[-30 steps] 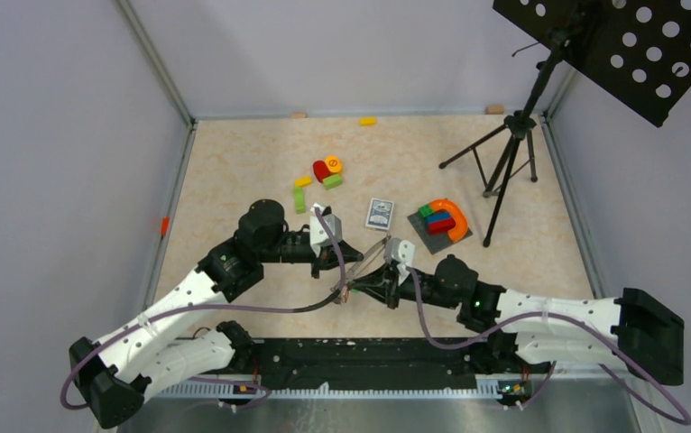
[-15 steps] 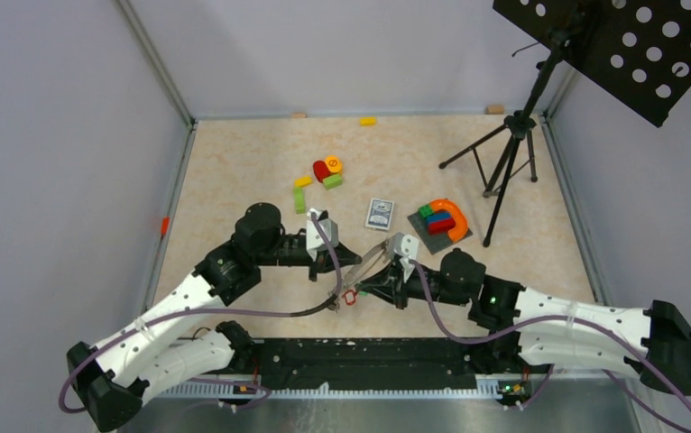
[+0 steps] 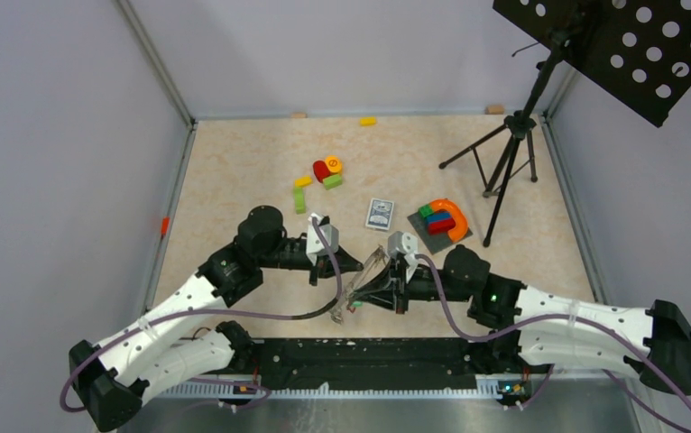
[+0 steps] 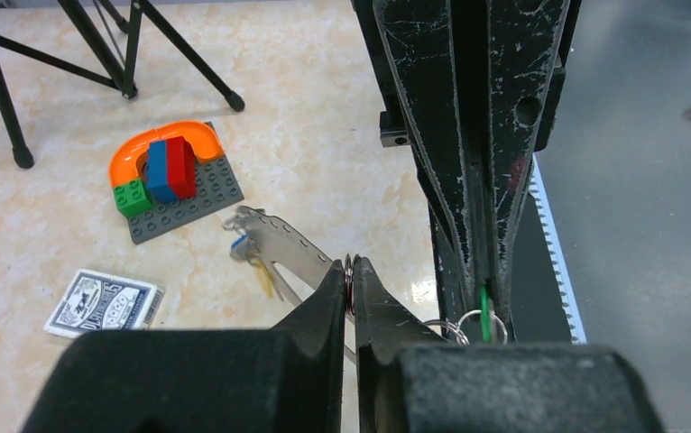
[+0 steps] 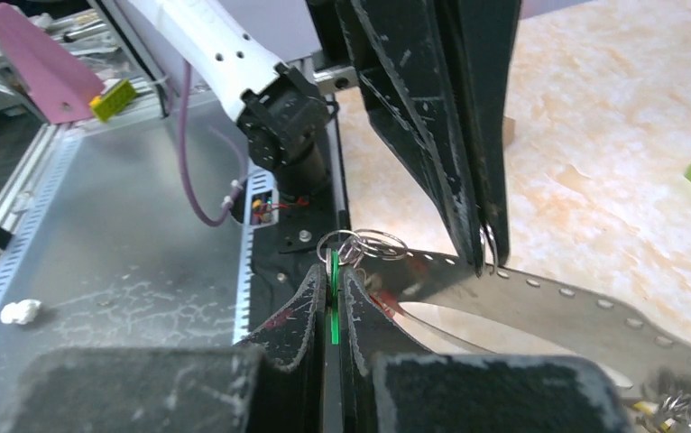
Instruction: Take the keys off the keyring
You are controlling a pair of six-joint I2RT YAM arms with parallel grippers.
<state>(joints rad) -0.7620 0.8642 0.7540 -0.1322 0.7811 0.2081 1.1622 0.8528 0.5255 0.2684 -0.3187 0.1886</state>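
The keyring [image 4: 288, 248] is a thin grey perforated metal loop held off the table between both grippers; it also shows in the top view [image 3: 364, 280] and the right wrist view [image 5: 540, 298]. My left gripper [image 4: 351, 269] is shut on a small split ring on the loop [image 3: 355, 265]. My right gripper [image 5: 333, 271] is shut on a key's green tag [image 5: 333, 302], with small rings above its tips [image 3: 362, 298]. Keys with blue and yellow tags [image 4: 250, 253] hang at the loop's far end. A red tag [image 5: 385, 302] shows behind my right fingers.
A playing-card box [image 3: 379, 214] and a grey baseplate with an orange arch and coloured blocks [image 3: 441, 224] lie just beyond the grippers. Loose blocks [image 3: 324, 176] lie farther back. A tripod stand [image 3: 504, 153] stands at the back right. The table's near edge is close.
Both grippers and the keyring have shifted slightly toward the near edge. The loop's lower end has swung down and left. The right arm has risen slightly.
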